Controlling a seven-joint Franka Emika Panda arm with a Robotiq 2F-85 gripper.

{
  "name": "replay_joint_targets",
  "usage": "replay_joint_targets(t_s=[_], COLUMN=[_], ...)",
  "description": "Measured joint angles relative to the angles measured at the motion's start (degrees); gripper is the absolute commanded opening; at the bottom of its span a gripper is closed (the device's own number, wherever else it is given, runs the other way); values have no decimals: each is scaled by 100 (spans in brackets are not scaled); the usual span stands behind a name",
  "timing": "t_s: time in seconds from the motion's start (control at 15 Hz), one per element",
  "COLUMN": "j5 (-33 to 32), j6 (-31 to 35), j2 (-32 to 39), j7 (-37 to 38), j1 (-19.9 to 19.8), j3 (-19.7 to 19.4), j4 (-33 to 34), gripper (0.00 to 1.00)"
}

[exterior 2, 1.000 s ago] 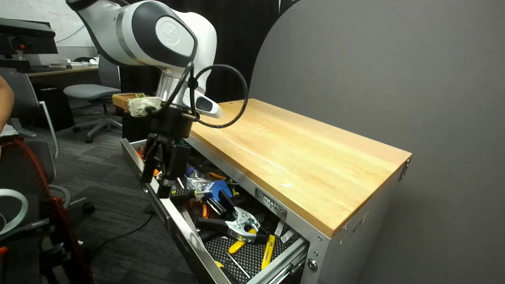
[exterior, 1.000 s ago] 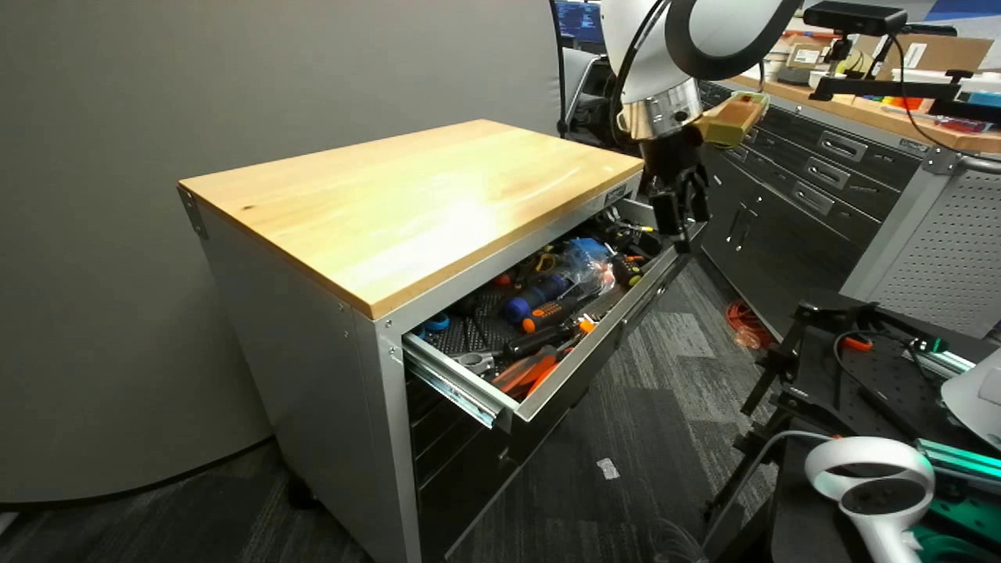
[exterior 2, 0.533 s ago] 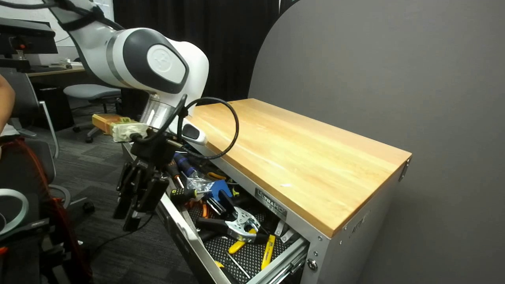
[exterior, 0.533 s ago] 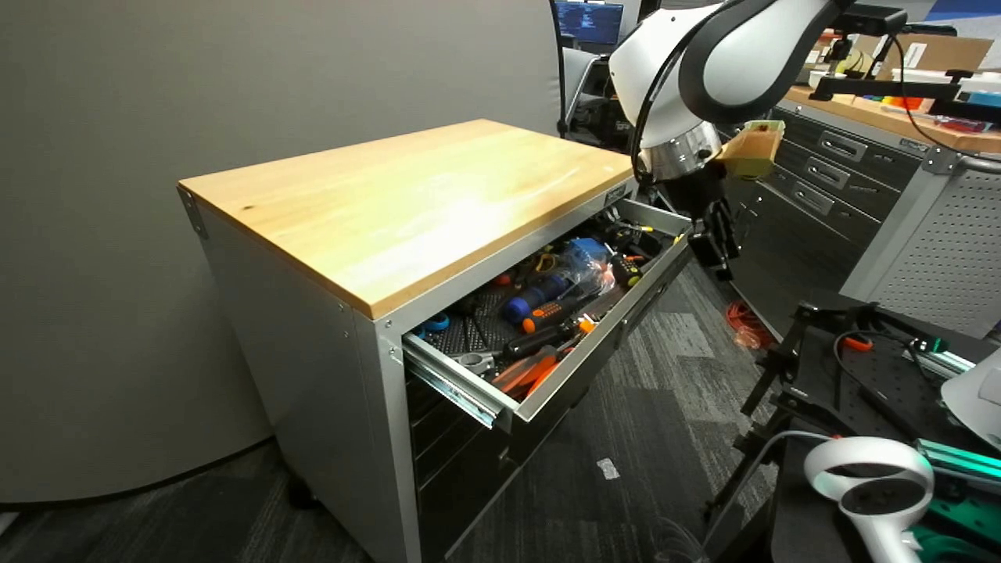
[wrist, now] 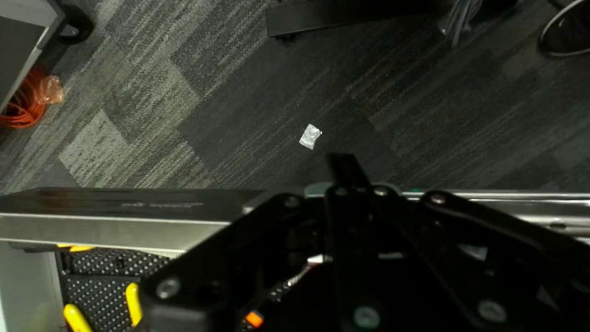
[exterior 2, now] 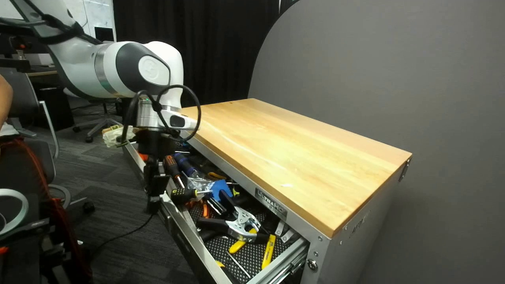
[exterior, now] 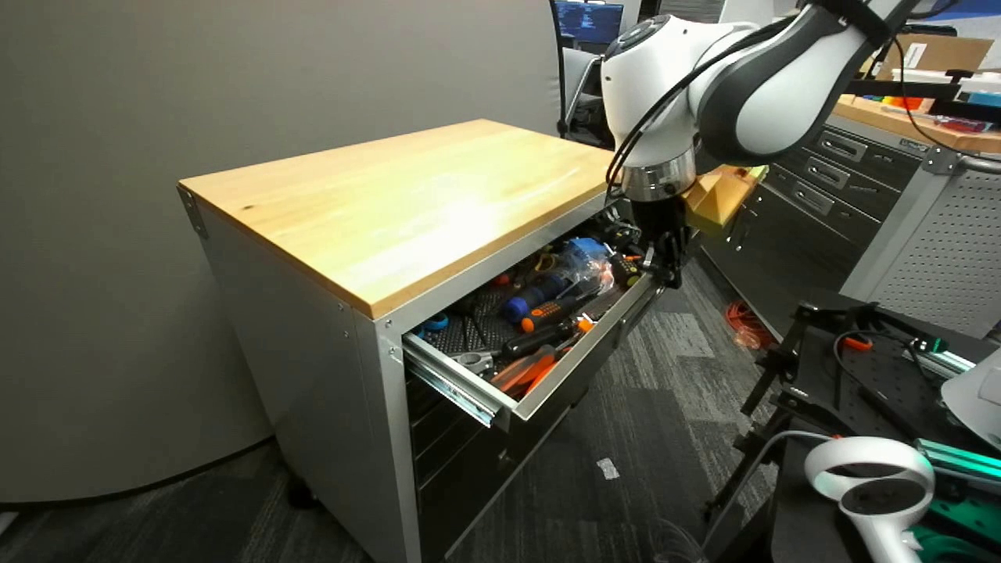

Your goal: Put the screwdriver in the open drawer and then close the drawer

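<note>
Swung inward toward the grey cabinet (exterior: pixel 313 352) over the last half second, the robot arm (exterior 2: pixel 134 71) now points its gripper (exterior 2: pixel 154 203) down at a slant, where before the gripper hung out in front of the drawer (exterior: pixel 580 356). Large in both exterior views stands the cabinet, topped by a slab of pale wood (exterior: pixel 414 195); beneath that slab the drawer, uppermost in the stack, stands well out, much where it stood before. Partway along the drawer's front edge hangs the gripper. Its fingers (wrist: pixel 348 173) look drawn together in the wrist view, their tips showing against the carpet (wrist: pixel 258 106) beyond the front wall; whether they touch the metal cannot be told. Crowding the drawer are a silver spring clamp (exterior 2: pixel 240 227) with dark handles, a flat yellow tool (exterior 2: pixel 268 252) near it, and, closer to the gripper, a blue handle (exterior 2: pixel 184 163) and an orange-and-black handle (exterior 2: pixel 171 165). A blue piece (exterior 2: pixel 221 190) lies beside a clear plastic bag (exterior 2: pixel 197 184). Smaller still, the stubby screwdriver (exterior 2: pixel 182 196), dark with a yellowish end, rests in the drawer just inside its front wall, near the gripper, its shaft turned toward the blue piece. On the carpet in front of the cabinet lies a pale scrap (wrist: pixel 310 136).
</note>
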Motion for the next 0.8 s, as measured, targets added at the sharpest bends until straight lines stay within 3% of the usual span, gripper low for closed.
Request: replay_joint_targets(t_s=[0.33,0.8], j5=[-576,-1226], j6=[518,864], j2=[51,378], j7=[1398,2131], j1=[184,231], j3=[-97,-141], j4=[-2,464], gripper=[0,0])
